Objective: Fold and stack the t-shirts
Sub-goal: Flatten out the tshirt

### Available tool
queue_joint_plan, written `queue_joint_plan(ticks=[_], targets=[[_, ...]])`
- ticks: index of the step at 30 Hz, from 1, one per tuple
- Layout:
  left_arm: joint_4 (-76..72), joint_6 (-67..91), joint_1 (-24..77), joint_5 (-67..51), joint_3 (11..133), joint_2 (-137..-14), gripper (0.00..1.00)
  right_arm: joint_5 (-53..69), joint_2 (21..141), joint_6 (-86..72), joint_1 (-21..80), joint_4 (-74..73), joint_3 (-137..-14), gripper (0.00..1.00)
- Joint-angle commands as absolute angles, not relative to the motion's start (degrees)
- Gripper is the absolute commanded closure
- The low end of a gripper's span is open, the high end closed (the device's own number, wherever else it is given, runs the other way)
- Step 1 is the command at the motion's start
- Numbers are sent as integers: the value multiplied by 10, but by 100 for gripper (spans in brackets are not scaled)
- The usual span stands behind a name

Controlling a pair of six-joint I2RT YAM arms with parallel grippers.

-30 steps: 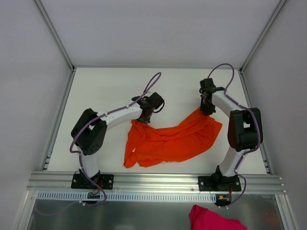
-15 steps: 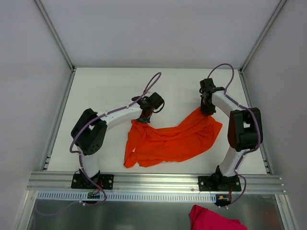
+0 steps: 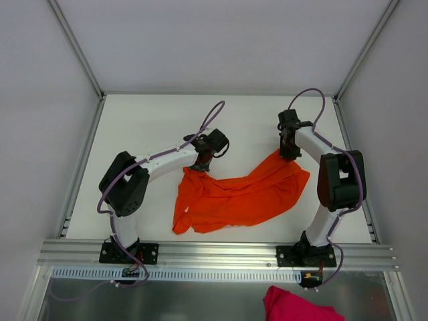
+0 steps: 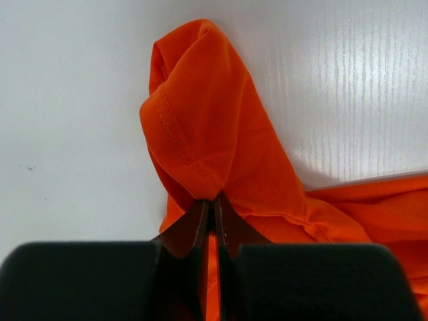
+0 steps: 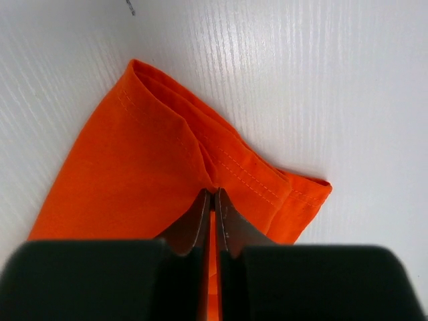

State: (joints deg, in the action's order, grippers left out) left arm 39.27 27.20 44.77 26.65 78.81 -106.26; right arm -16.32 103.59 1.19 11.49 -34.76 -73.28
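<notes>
An orange t-shirt [image 3: 237, 197] lies bunched across the white table between the two arms. My left gripper [image 3: 198, 167] is shut on the t-shirt's upper left corner; in the left wrist view a hemmed fold of the t-shirt [image 4: 207, 134] rises from between the closed left gripper [image 4: 214, 200]. My right gripper [image 3: 289, 155] is shut on the upper right corner. In the right wrist view the right gripper [image 5: 214, 195] pinches a stitched hem of the t-shirt [image 5: 167, 167] lying flat on the table.
A pink cloth [image 3: 297, 305] lies below the table's front rail [image 3: 214, 253] at the bottom right. Metal frame posts and grey walls enclose the table [image 3: 154, 120] on three sides.
</notes>
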Motion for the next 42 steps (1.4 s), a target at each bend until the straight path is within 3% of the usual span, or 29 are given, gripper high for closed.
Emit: queue_joint_plan(ticks=[1,12,19,27,36,42], targets=[[391,269,447,272,779,-1036,100,-190,1037,17,122,-349,-744,99],[391,265,447,274,784,-1019,100,-203,1011,34,145,-349,-765,99],[424,247,447,301,891,-972,100,-237,949,69,147,-417,-880,99],[425,207,447,362,976,-899,100,-293,877,91,147,-444,-907,99],[355,152,448,380,982,-752,100,-358,646,118,155,-426,-864,99],[426,157,448,360,1042,-750,100,-393,623,177,156,-464,-899,99]])
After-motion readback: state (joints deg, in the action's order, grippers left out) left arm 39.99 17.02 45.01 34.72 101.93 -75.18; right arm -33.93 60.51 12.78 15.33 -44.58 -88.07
